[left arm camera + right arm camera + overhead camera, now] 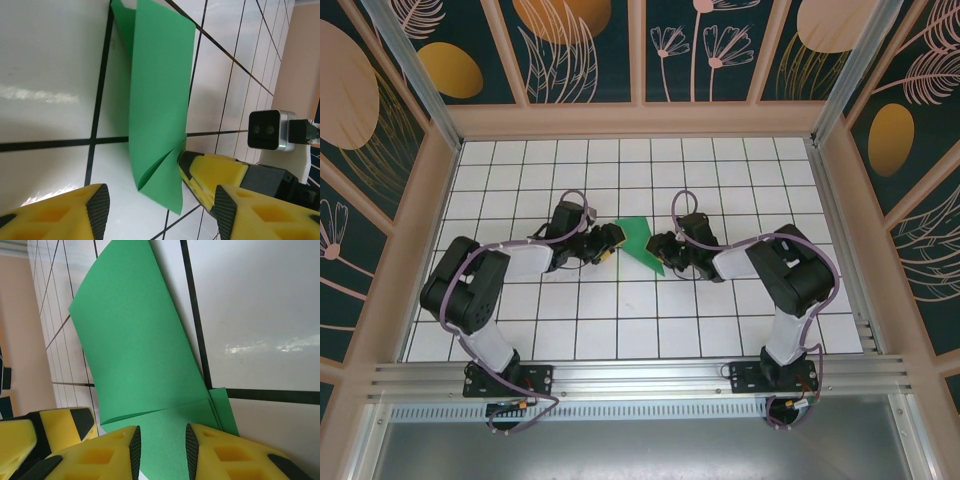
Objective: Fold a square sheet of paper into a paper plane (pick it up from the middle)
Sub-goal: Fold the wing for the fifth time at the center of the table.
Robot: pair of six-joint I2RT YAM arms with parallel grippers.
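Part-folded green square sheet of paper, likely light and floppy, best pinched along its crease; left gripper gapes, right gripper narrowly parted

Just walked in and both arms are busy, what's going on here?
Both arms are working a creased green square sheet of paper on the table. The right gripper, jaws apart, sits on one end of it, seemingly pinning it, while a flap curls upward. The left gripper, open, is at the same end. No plane shape yet.
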